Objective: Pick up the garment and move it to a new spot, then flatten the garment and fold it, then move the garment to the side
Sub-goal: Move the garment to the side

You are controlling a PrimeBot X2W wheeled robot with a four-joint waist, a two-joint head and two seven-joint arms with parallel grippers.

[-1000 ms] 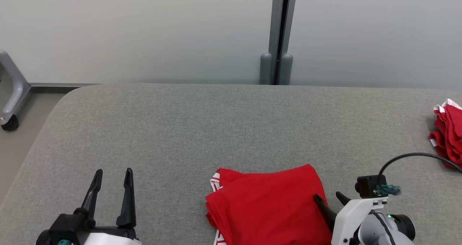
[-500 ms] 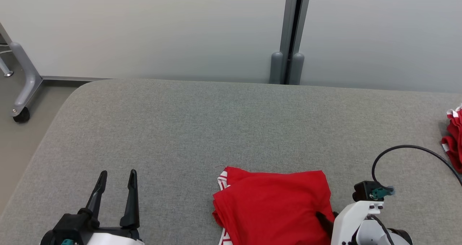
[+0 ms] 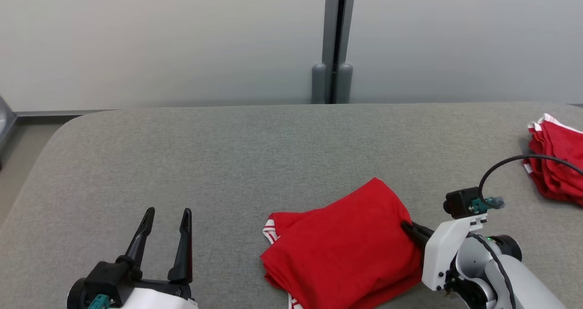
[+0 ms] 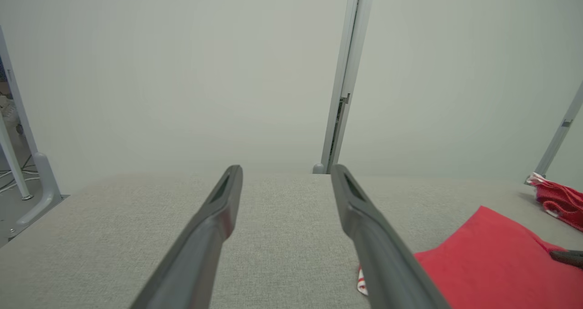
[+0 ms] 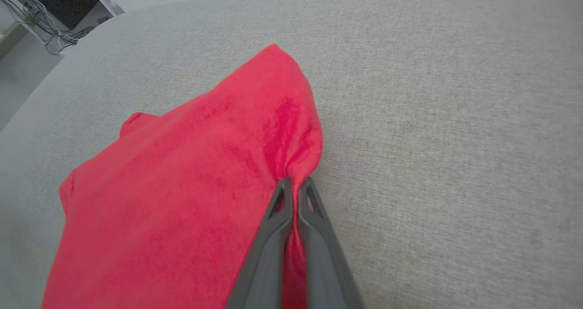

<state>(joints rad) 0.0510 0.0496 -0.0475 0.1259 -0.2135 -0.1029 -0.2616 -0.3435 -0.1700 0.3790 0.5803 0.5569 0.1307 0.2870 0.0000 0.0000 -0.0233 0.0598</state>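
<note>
A folded red garment [image 3: 341, 245] with white trim lies on the grey padded table near its front edge. Its right edge is pinched between the fingers of my right gripper [image 3: 406, 227], which is shut on the cloth. In the right wrist view the two dark fingers [image 5: 280, 209] meet on a bunched fold of the garment [image 5: 182, 186], and its far corner is lifted into a peak. My left gripper [image 3: 166, 213] stands open at the lower left, well clear of the garment [image 4: 492, 259], with nothing between its fingers [image 4: 218, 209].
A second heap of red cloth with white trim [image 3: 555, 163] lies at the table's right edge. A grey post [image 3: 334, 40] splits the pale wall behind the table [image 3: 227, 149]. A black cable [image 3: 514, 163] arcs over my right wrist.
My right gripper has shut on the garment's right edge and the cloth's far right corner has risen and swung. The head camera has shifted. The left gripper stays open.
</note>
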